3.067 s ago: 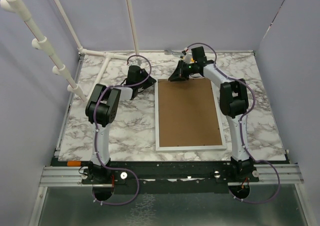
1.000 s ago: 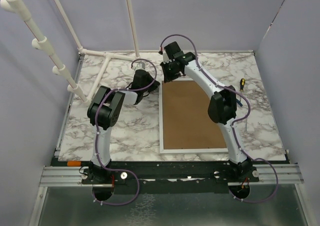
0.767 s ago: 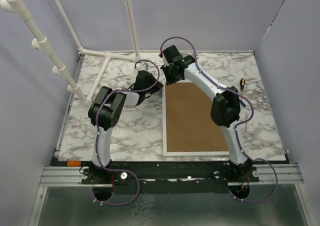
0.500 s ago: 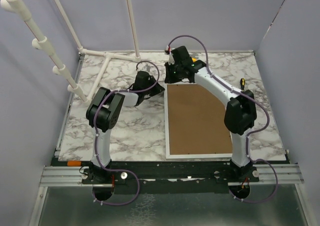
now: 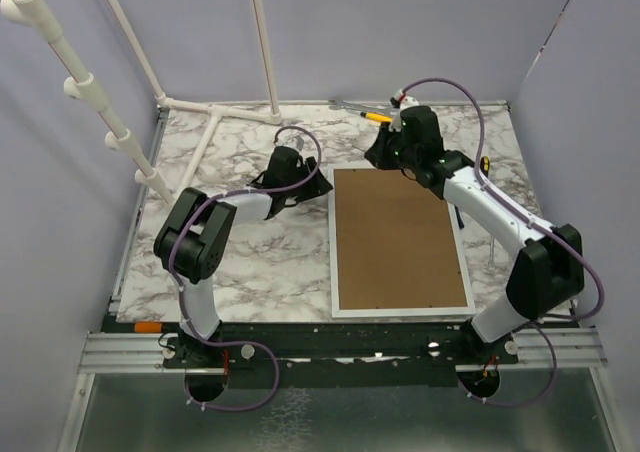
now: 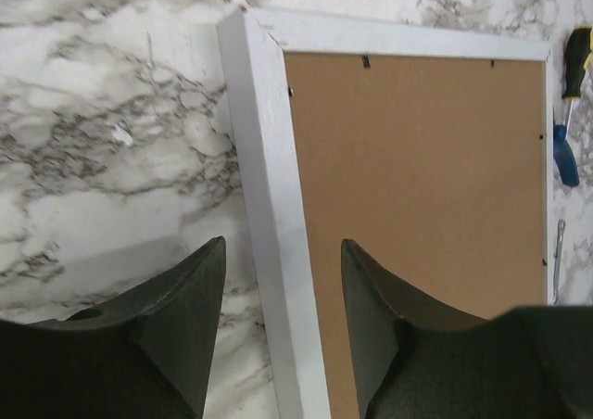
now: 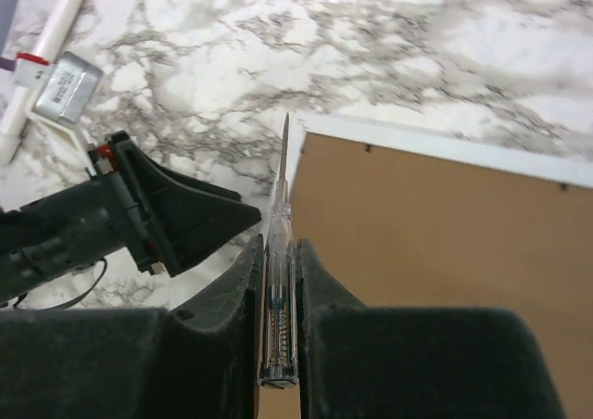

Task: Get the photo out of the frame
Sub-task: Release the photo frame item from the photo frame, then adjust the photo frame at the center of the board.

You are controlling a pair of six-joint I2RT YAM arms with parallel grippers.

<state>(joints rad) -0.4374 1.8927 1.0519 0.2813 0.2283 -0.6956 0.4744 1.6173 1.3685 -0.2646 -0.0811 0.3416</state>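
Note:
The frame (image 5: 400, 237) lies face down on the marble table, brown fibreboard back up, white rim around it. The photo is hidden under the backing. My left gripper (image 5: 318, 186) is open at the frame's far-left corner; in the left wrist view (image 6: 283, 243) its jaws straddle the white left rail (image 6: 269, 159). My right gripper (image 5: 374, 156) is over the frame's far edge, shut on a clear-handled screwdriver (image 7: 280, 252). Its metal tip points at the frame's far-left corner (image 7: 310, 127); I cannot tell if it touches.
A yellow-and-black screwdriver (image 5: 485, 162) and a blue tool (image 6: 563, 155) lie right of the frame. A yellow-handled tool (image 5: 376, 117) lies at the back edge. White pipes (image 5: 215, 122) stand at the back left. Grey walls enclose the table.
The frame has slid to the right. My right arm has swung from the far-left corner towards the right along the far edge. My left gripper has followed to the frame's far-left corner.

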